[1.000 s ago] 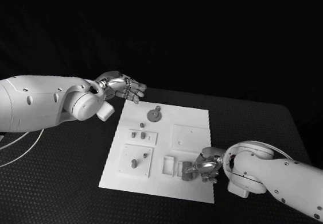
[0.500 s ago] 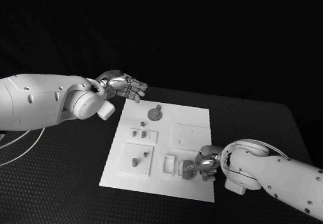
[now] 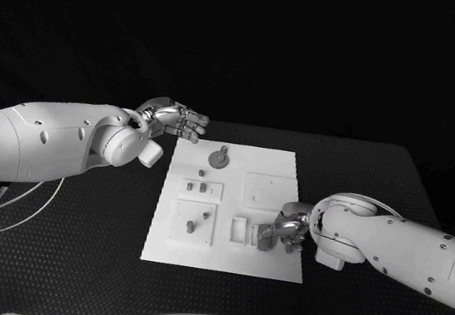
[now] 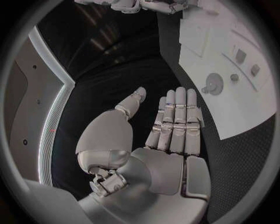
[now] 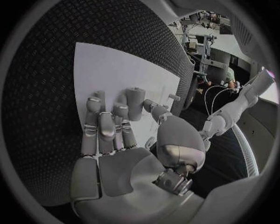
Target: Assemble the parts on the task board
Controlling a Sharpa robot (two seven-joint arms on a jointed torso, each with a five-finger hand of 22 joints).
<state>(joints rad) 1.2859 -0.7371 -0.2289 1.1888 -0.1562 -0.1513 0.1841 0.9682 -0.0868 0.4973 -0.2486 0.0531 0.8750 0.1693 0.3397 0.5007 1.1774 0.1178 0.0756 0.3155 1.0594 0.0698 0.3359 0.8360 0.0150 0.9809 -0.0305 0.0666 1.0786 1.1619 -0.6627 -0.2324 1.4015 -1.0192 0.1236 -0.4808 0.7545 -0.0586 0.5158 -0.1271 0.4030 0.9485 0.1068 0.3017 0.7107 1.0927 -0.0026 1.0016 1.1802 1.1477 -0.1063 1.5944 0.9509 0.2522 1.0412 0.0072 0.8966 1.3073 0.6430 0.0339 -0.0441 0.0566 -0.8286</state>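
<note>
Two robot hands frame the task board in the head view, and we judge the coming move to turn on which of them is nearer the work. The right robot hand is down over the board's near right part, its fingers curled among the small pieces there, touching or just above a dark part beside a pale rectangular block; whether it grips that part we cannot tell from here. The left robot hand hovers off the board's far left corner, above the dark surface, holding nothing. Nearest it is the round disc part at the board's far end, which lies toward the robot's right from those fingers. In the left wrist view we see the left robot hand flat and wide, fingers straight and side by side, thumb apart, nothing in it; the board sits just beyond its fingertips with the disc part near that edge. In the right wrist view the right robot hand bends its fingers down onto the white board, a pale peg-like part standing among the fingertips; contact looks likely, a firm hold uncertain. So we judge the right arm to be the working one.
</note>
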